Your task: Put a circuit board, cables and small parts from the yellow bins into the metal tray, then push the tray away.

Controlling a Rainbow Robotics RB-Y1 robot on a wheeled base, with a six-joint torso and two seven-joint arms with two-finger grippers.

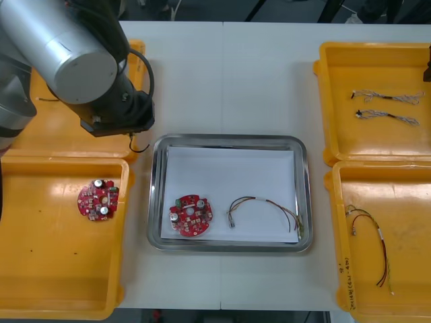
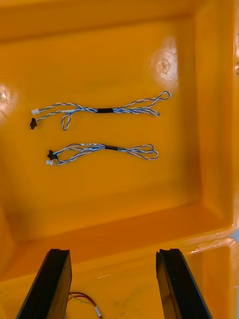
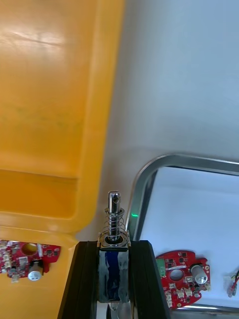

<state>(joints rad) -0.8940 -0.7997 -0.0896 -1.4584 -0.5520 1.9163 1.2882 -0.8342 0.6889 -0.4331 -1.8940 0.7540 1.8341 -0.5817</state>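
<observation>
1. Your left gripper: fingers clamped on a small metal part, a sprung pin standing up out of the grip. The gripper hangs over the bare table, between the far left bin and the far-left corner of the metal tray. That corner's raised rim lies just beside the part, between it and the tray's white floor.

2. Metal tray, contents: a circuit board at the near left. A red and yellow cable curves to its right, apart from it.

3. Near left bin: a second circuit board, close to the wall that faces the tray.

4. Your right gripper: fingers standing apart and empty, above the wall that divides the two right-hand bins.

5. Far right bin: a blue and white cable and a second blue and white cable, lying side by side without touching, ahead of your open fingers.

6. Near right bin: another red and yellow cable, loosely looped. One end shows low between your right fingers in the wrist view.
</observation>
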